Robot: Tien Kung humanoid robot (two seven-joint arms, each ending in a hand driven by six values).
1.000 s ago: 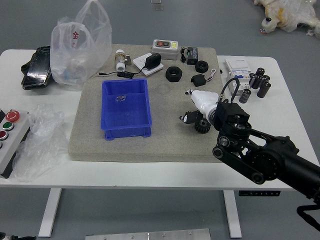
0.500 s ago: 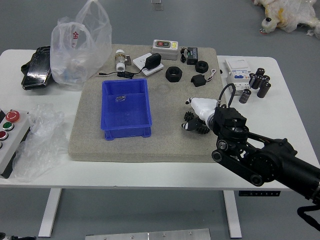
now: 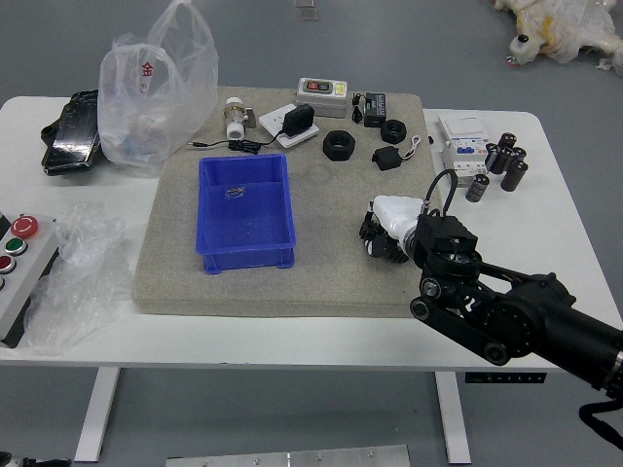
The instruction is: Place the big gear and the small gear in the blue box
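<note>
Box [image 3: 247, 259] on mat [image 3: 224, 298], left of the probable gears [image 3: 369, 229].

A white worktop [image 3: 292, 342] with rounded corners stands on pale legs [image 3: 452, 416] over a smooth blue-grey floor [image 3: 243, 404]. Even light falls across the room. A metal plate [image 3: 341, 457] lies at the bottom edge, a small one [image 3: 307, 10] beyond the far side.

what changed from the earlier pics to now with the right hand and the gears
The right hand has shifted slightly toward the table's near edge and now covers more of the black gears. Whether it has gripped them can't be told. The blue box, the plastic bag and the sliver of the left arm at the lower left corner stayed put.
</note>
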